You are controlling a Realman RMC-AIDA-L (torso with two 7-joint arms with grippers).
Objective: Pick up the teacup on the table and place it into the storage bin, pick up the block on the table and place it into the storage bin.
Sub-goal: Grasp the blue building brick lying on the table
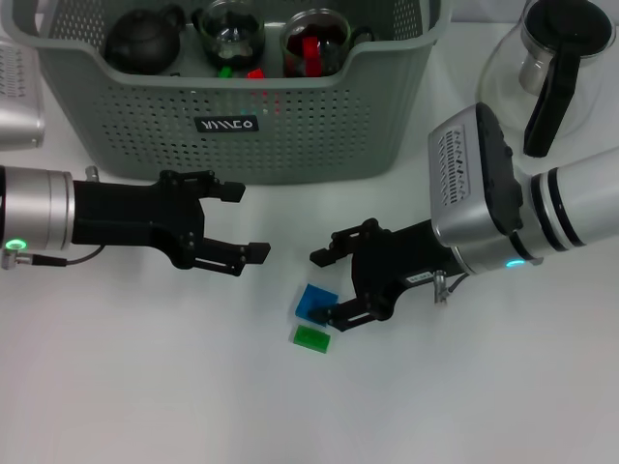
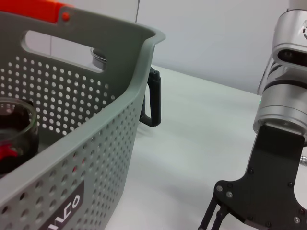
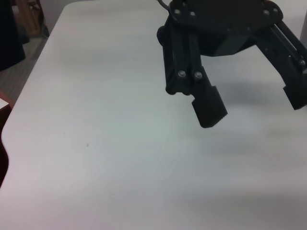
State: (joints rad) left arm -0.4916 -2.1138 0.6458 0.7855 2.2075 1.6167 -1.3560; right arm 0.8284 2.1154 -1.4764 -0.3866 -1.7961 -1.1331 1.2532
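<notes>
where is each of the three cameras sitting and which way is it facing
Head view: high on the robot, facing down at the white table; shows the storage bin, blue block, green block, and both arms, left end effector and right end effector open.
Left wrist view: low by the bin's front wall, facing along it; across the table it shows the right arm.
Right wrist view: above bare tabletop, facing down past its own end effector.
Shared: the head and left wrist views both show the bin and right arm.
</notes>
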